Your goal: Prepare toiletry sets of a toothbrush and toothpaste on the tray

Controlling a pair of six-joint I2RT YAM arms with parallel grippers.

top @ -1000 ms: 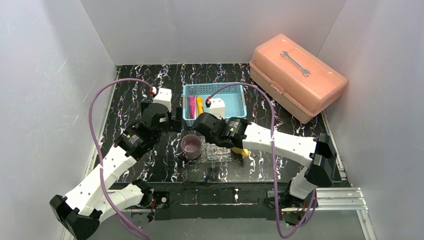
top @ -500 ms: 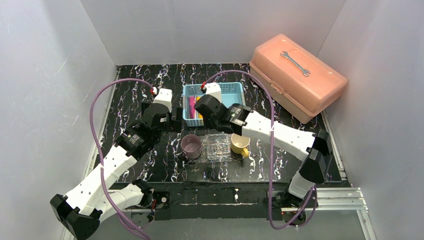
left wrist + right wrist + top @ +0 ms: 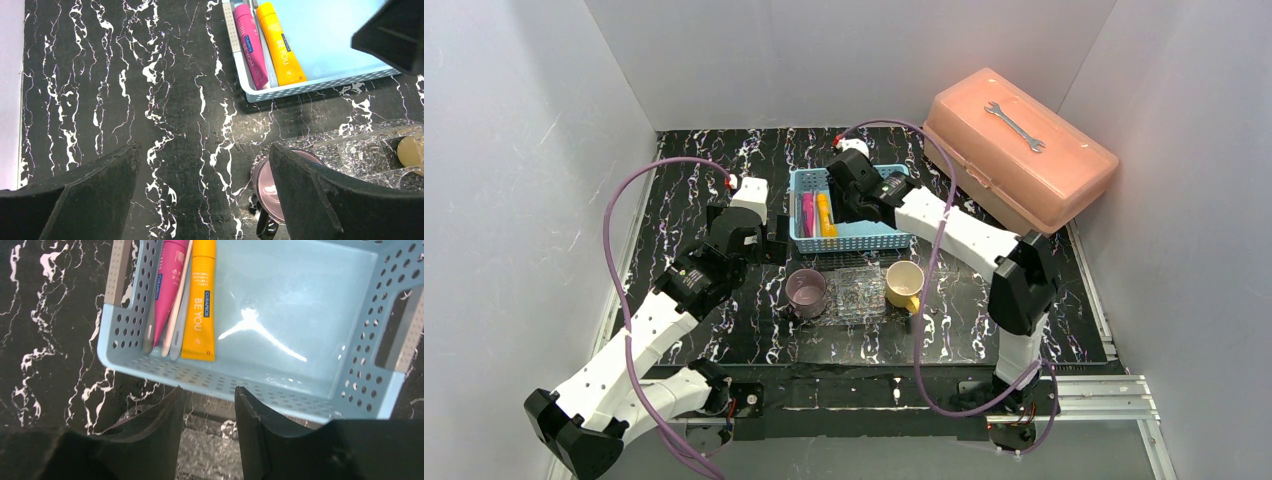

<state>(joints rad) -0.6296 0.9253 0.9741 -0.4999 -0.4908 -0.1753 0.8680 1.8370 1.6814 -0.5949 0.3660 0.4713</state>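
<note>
Light-blue mesh basket (image 3: 887, 208) holds sets at its left wall. Clear tray (image 3: 856, 293) nearer. Right gripper (image 3: 209, 395) above basket, nearest, narrowly parted, empty; left gripper (image 3: 202, 160) wide, empty. Yellow tube (image 3: 200, 305), pink tube (image 3: 167, 285), toothbrushes (image 3: 172, 325) lie side by side, leftward of right gripper.

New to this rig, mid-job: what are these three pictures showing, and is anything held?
Two white robot arms share a black marbled table. The wide picture looks down from above and behind them; the other two come from a camera on each wrist. The left gripper hangs wide open over the table, empty. The right gripper, fingers slightly apart, hovers above the light-blue mesh basket, empty too. In the basket lie a pink tube, a yellow tube and pale toothbrushes. Nearer the arms sits the clear textured tray, between a purple cup and a yellow cup.
</note>
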